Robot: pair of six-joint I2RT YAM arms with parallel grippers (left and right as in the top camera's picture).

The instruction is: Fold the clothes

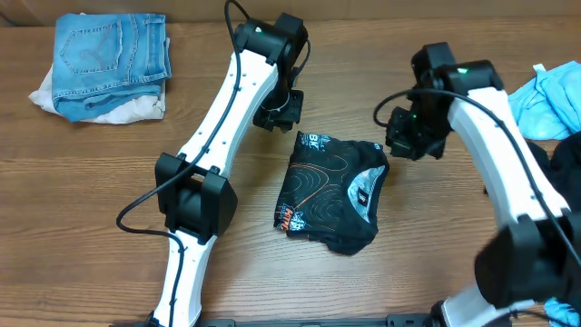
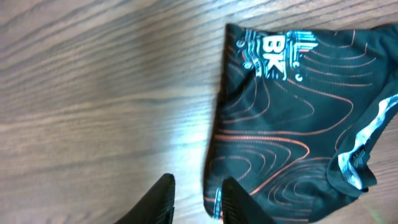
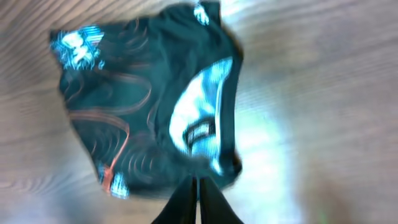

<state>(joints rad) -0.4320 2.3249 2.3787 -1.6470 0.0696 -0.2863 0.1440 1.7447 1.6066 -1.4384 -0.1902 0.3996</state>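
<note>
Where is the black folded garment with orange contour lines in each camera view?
Overhead: the black folded garment with orange contour lines lies just right of the picture's centre.
Left wrist: it fills most of the right half.
Right wrist: it sits centre-left, blurred.
Shared landmark: the light blue BK print, at the garment's top left corner in all three views.

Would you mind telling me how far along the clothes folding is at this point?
Done: the jeans sit folded on a white garment at the far left, and the black patterned shirt lies folded mid-table. In hand: nothing; the left gripper has its jaws open by the shirt, the right gripper is shut, apparently empty. Left: the light blue garment bunched at the right edge looks unfolded.
</note>
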